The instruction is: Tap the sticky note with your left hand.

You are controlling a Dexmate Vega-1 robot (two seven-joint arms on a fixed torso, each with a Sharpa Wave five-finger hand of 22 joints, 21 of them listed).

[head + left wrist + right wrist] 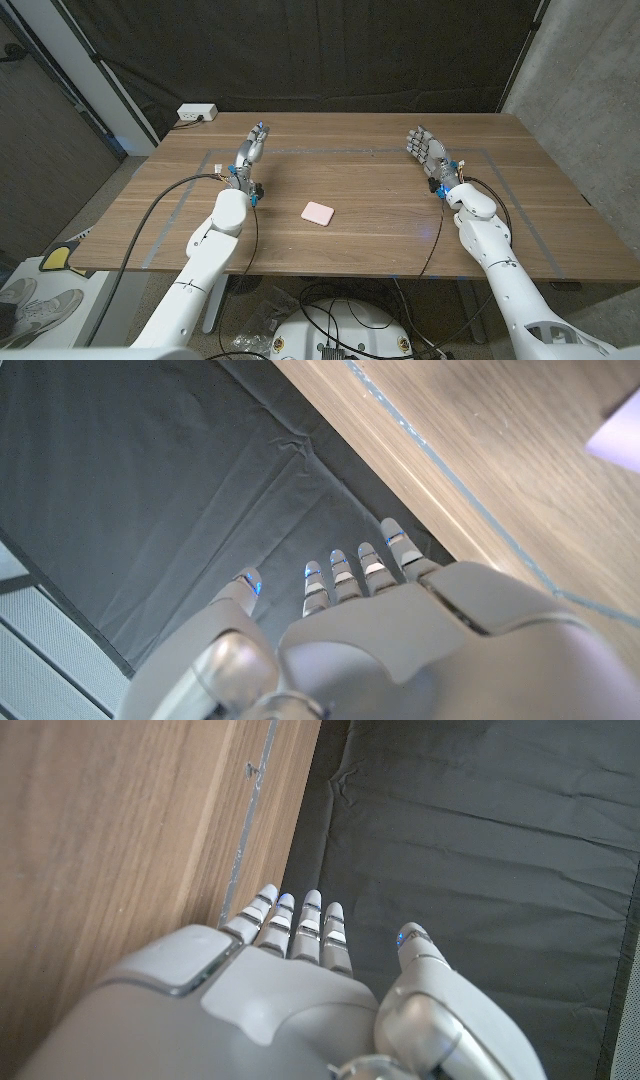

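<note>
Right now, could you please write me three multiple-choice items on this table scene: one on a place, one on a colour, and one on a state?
1. Where does the sticky note lie?
A. Between the two arms, nearer the table's front edge than the hands
B. Under the right hand
C. At the far left corner

2. What colour is the sticky note?
A. Green
B. Pale pink
C. Black

3. How is the left hand?
A. Pressing the note
B. Open, apart from the note
C. Holding a cable

Key:
1 A: the head view shows it mid-table on the wooden table.
2 B: it shows pink on the wood.
3 B: its fingers are spread and empty, like the right hand.
</note>
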